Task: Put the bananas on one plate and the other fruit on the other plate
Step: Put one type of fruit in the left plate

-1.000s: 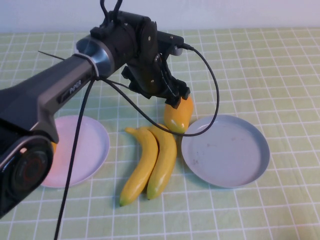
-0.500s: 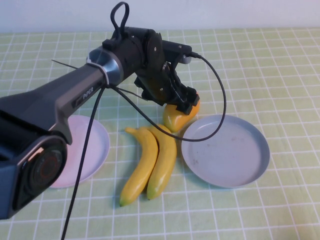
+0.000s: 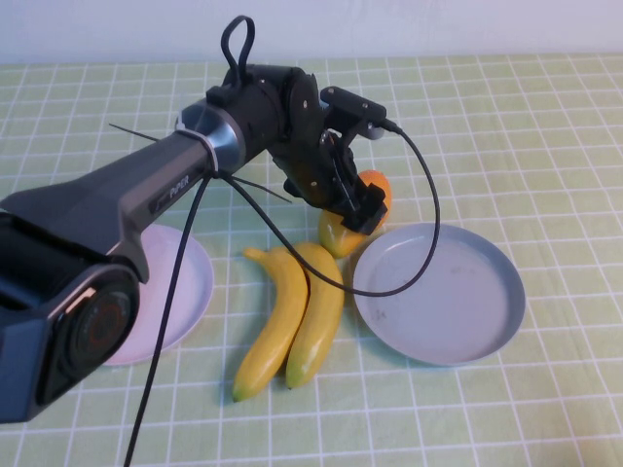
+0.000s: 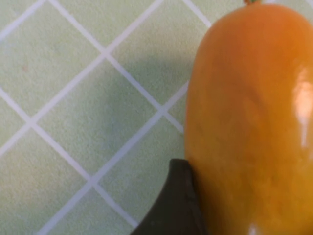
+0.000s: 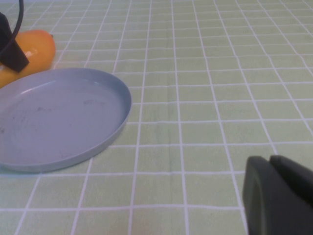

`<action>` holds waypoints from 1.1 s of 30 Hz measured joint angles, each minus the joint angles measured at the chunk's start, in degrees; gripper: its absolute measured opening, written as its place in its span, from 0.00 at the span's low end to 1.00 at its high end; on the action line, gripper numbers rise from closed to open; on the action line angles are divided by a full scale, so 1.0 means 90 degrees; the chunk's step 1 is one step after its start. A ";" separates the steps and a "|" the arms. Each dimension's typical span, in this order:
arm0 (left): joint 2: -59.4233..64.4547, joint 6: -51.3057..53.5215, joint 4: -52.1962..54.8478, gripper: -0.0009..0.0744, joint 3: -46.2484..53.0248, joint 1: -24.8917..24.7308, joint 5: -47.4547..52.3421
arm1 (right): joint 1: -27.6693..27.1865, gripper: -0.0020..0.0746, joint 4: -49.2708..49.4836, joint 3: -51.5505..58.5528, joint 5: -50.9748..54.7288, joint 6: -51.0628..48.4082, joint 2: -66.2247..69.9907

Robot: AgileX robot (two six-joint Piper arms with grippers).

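Observation:
Two bananas (image 3: 292,316) lie side by side on the cloth between the plates. My left gripper (image 3: 352,206) is down on one oval orange-yellow fruit (image 3: 376,185), just behind the far-left rim of the grey-blue plate (image 3: 438,292). It is open around the fruit. In the left wrist view one dark finger (image 4: 176,205) is at the fruit's (image 4: 249,122) side. The pale pink-lilac plate (image 3: 180,282) is partly behind my left arm. The second oval fruit is hidden. My right gripper (image 5: 269,164) is shut and empty, well above the cloth to the right of the grey-blue plate (image 5: 58,117).
A black cable (image 3: 419,233) loops from the left wrist over the grey-blue plate's far-left rim. The fruit at my left gripper also shows beyond the plate in the right wrist view. Green checked cloth covers the table.
My left arm has moved right and lower onto the oval fruit. The fruit's orange end now shows to the right of the gripper. The bananas and plates have not moved.

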 joint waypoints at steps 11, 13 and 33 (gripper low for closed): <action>0.0043 0.0030 -0.0044 0.70 -0.0044 0.0000 0.0065 | 0.0000 0.01 0.0000 0.0000 0.0000 0.0000 0.0000; -0.0018 0.0054 -0.0044 0.70 -0.0081 0.0000 0.0316 | 0.0000 0.01 0.0000 0.0000 0.0000 0.0000 0.0000; -0.3292 -0.1315 0.1995 0.70 0.0677 0.0488 0.2095 | 0.0000 0.01 0.0000 0.0000 0.0000 0.0000 0.0000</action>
